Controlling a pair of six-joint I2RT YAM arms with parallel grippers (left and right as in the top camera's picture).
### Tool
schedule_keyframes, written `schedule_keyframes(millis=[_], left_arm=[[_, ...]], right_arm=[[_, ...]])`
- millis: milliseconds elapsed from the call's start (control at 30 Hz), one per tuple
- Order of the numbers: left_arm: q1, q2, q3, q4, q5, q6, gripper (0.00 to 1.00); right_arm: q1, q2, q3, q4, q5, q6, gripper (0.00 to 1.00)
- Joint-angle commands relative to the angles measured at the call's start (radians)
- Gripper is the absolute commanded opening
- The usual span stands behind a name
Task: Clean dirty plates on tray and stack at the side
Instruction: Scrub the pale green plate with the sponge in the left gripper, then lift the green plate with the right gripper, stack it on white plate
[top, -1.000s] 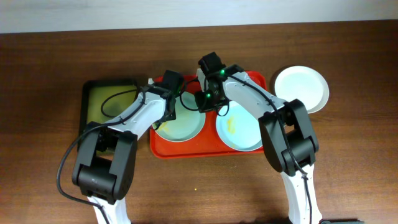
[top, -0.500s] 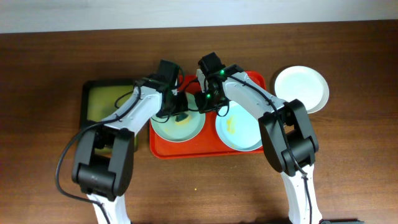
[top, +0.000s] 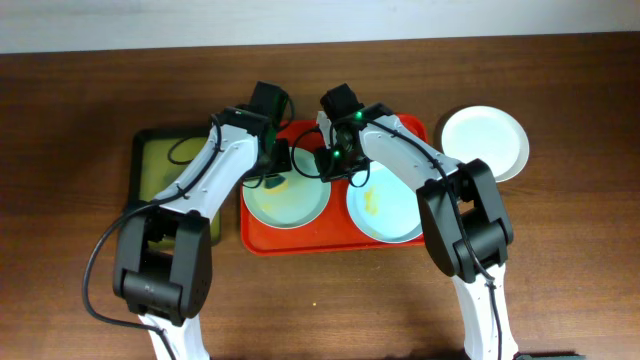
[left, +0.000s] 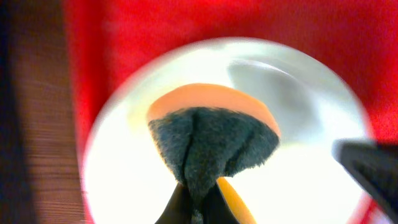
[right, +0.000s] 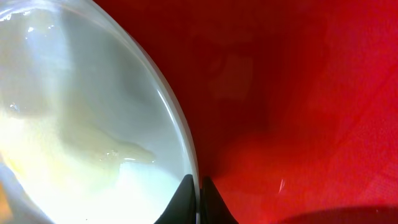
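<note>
The red tray (top: 410, 128) holds the pale mint green plate (top: 290, 202) on its left and the pale blue plate (top: 385, 210), which has a yellow smear. The white plate (top: 485, 142) lies on the table to the right of the tray. My left gripper (left: 198, 202) is shut on a sponge (left: 211, 134) with an orange body and a dark scrub face, held above the mint plate (left: 298, 186) near its middle. My right gripper (right: 198, 199) is shut on the mint plate's right rim (right: 180, 130), seen overhead (top: 335, 170).
A black tray (top: 150, 160) with a yellow-green inside stands left of the red tray. Both arms cross over the red tray's back half. Brown table lies in front.
My left gripper has moved with the sponge from the plate's left side, across the plate, toward its far rim. The right gripper has kept its hold on the rim.
</note>
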Motion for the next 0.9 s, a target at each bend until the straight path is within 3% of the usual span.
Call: schedule_keyframes(millis=[0, 167, 367, 433, 533, 700, 867], left_arm=[[-0.023, -0.023, -0.061, 0.005, 0.126, 0.005, 0.00], [-0.026, -0.023, -0.219, 0.095, 0.007, 0.002, 0.00], [-0.019, -0.038, -0.239, 0.078, -0.439, -0.051, 0.00], [-0.018, -0.071, -0.219, 0.064, -0.483, -0.051, 0.00], [-0.013, -0.150, -0.191, 0.069, -0.478, -0.075, 0.00], [0.013, -0.310, -0.180, 0.064, -0.299, -0.089, 0.00], [0.154, -0.386, -0.180, 0.034, -0.164, -0.089, 0.00]], right_arm=[[-0.015, 0.012, 0.003, -0.010, 0.016, -0.006, 0.04], [-0.015, 0.012, 0.003, -0.009, 0.016, -0.006, 0.04], [-0.015, 0.012, 0.003, -0.009, 0.016, -0.006, 0.04], [-0.015, 0.012, 0.003, -0.008, 0.017, -0.007, 0.04], [-0.015, 0.012, 0.003, -0.005, 0.017, -0.007, 0.04], [-0.015, 0.011, 0.003, 0.013, 0.019, -0.011, 0.04], [-0.012, -0.070, 0.025, -0.037, 0.060, -0.060, 0.04]])
